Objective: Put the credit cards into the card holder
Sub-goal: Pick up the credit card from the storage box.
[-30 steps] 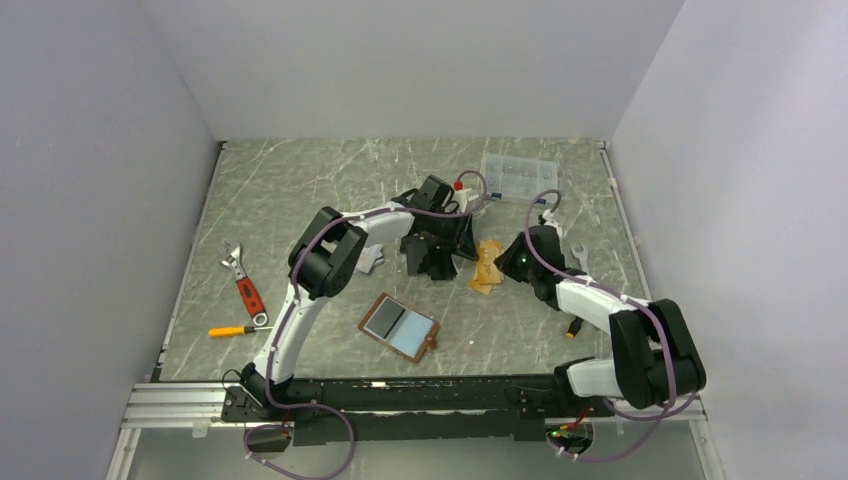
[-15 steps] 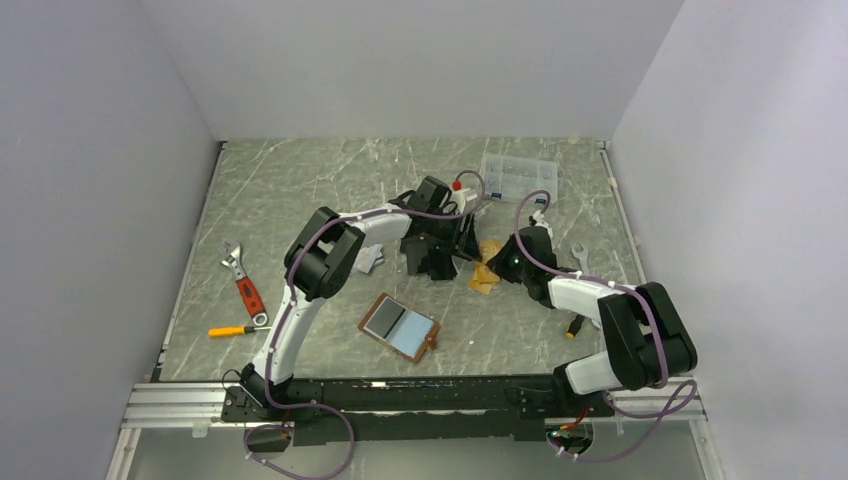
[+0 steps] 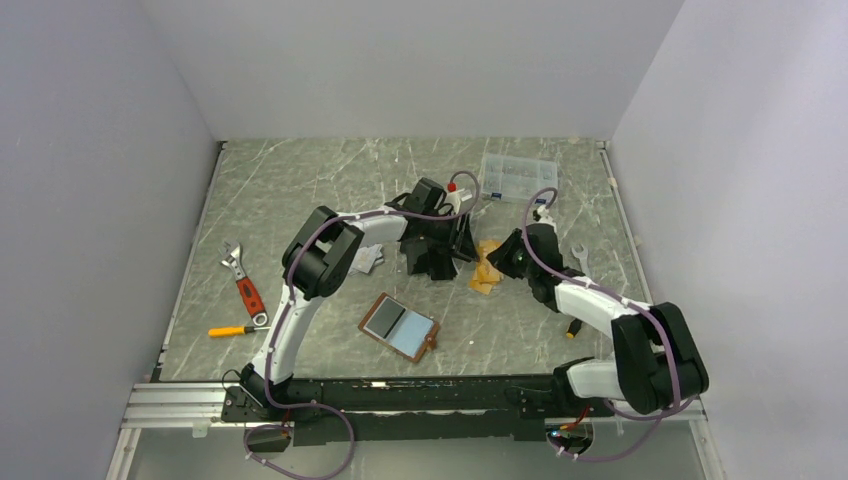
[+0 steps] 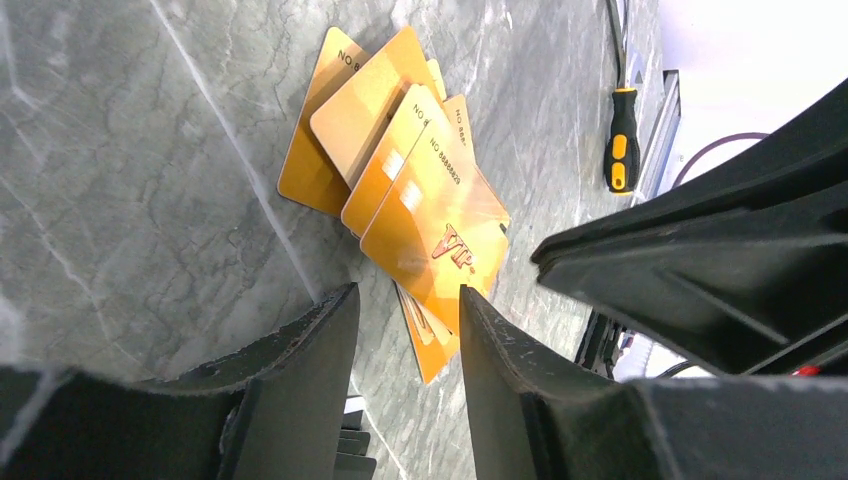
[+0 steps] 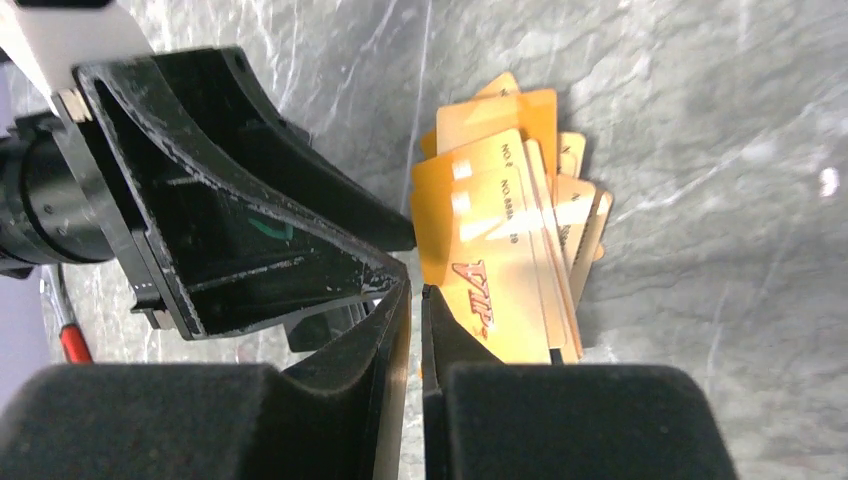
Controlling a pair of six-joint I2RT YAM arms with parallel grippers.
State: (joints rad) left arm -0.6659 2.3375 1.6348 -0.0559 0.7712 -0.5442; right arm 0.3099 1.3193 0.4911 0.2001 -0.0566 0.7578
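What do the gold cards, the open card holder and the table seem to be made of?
Gold cards: probably plastic, glossy; they are thin, flat, with glare and printed numbers. Card holder: brown rim suggests leather, too small to confirm. Table: grey marble look with pale veins, maybe only a printed finish.

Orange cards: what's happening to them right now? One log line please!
orange cards: fanned pile | left tool: open, at pile edge | right tool: nearly shut, beside pile | card holder: open, apart
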